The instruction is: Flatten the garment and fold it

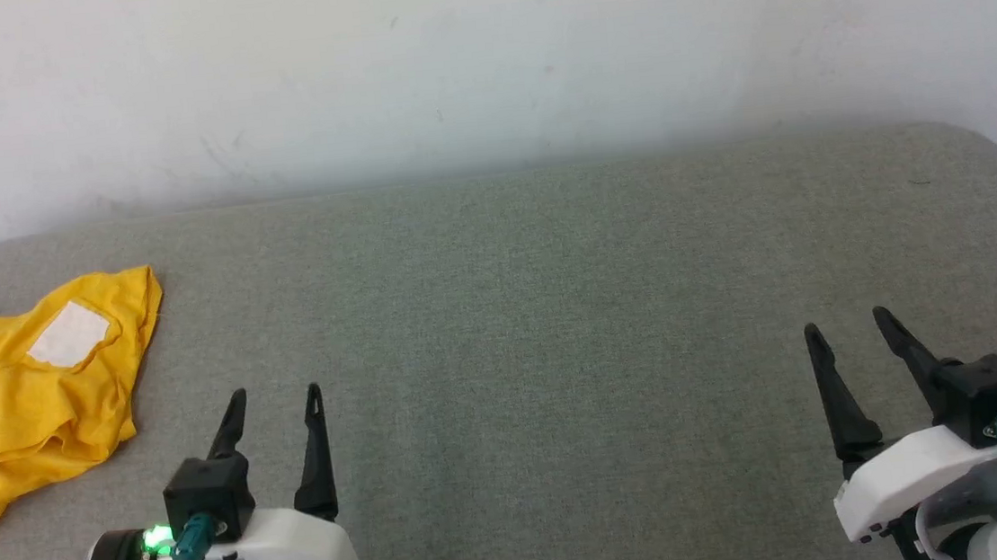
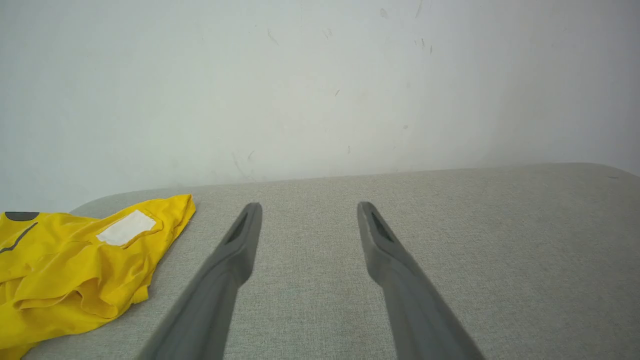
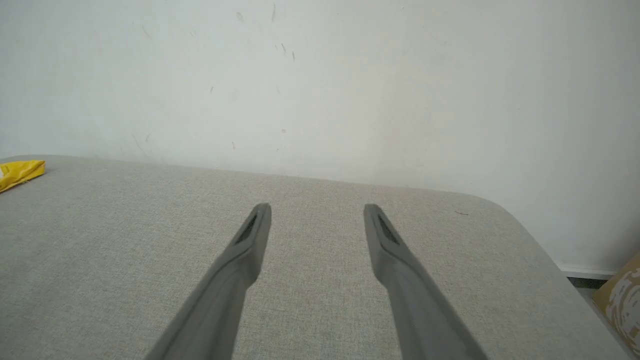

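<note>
The garment is a bright yellow T-shirt lying crumpled at the far left of the grey table, a white patch facing up. The left wrist view shows the garment at lower left with bits of black print at its left edge. A yellow corner of the garment peeks in at the left of the right wrist view. My left gripper hovers open just right of the shirt, nothing between its fingers. Far to the right, my right gripper is open and empty too. Both wrist views show spread fingers: left gripper, right gripper.
The grey fabric-covered table has rounded far corners and ends at a white wall. Past the table's right edge, a brown cardboard box stands on the floor.
</note>
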You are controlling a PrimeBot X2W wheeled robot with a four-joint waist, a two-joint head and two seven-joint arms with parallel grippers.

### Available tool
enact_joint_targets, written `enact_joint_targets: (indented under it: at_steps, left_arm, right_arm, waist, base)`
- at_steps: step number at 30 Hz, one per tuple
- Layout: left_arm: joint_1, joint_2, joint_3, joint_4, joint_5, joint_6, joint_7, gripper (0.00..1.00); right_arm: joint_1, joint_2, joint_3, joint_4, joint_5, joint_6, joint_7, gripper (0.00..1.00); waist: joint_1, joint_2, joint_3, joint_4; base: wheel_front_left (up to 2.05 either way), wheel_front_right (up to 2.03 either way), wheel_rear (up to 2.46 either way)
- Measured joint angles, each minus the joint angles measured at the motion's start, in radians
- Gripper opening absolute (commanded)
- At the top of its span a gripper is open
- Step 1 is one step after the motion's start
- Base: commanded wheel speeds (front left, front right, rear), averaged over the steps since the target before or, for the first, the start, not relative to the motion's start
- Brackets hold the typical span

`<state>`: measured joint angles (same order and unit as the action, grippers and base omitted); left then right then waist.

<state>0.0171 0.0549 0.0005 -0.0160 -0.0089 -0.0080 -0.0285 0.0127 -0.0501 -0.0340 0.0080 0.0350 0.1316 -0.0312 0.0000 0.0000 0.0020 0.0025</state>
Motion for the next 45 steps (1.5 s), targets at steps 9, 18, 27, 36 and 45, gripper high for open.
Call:
enact_joint_targets:
  at_steps: [9, 18, 27, 36, 45]
  left_arm:
    - [0.008, 0.000, 0.001, -0.007, -0.005, 0.000, -0.018, 1.00]
    - [0.018, 0.000, 0.002, -0.017, -0.009, 0.000, -0.041, 1.00]
    - [0.026, 0.000, 0.005, -0.026, -0.021, -0.001, -0.057, 1.00]
    - [0.034, 0.000, 0.009, -0.031, -0.034, -0.001, -0.075, 1.00]
    - [0.043, 0.000, 0.013, -0.038, -0.046, -0.001, -0.095, 1.00]
  right_arm:
    - [0.009, 0.000, -0.021, 0.008, 0.011, 0.000, -0.018, 1.00]
    - [0.012, 0.000, -0.031, 0.019, 0.012, 0.000, -0.035, 1.00]
    - [0.013, 0.000, -0.042, 0.035, 0.018, 0.000, -0.053, 1.00]
    - [0.015, 0.000, -0.042, 0.036, 0.013, 0.000, -0.076, 1.00]
    - [0.016, 0.000, -0.032, 0.044, 0.009, 0.000, -0.093, 1.00]
  waist:
    - [0.0000, 0.0000, 0.001, 0.002]
    - [0.0000, 0.0000, 0.004, 0.017]
    - [0.0000, 0.0000, 0.005, 0.049]
    - [0.0000, 0.0000, 0.007, 0.098]
    - [0.0000, 0.0000, 0.009, 0.151]
  base:
    - [0.00, 0.00, 0.00]
    - [0.00, 0.00, 0.00]
    - [0.00, 0.00, 0.00]
    - [0.00, 0.00, 0.00]
    - [0.00, 0.00, 0.00]
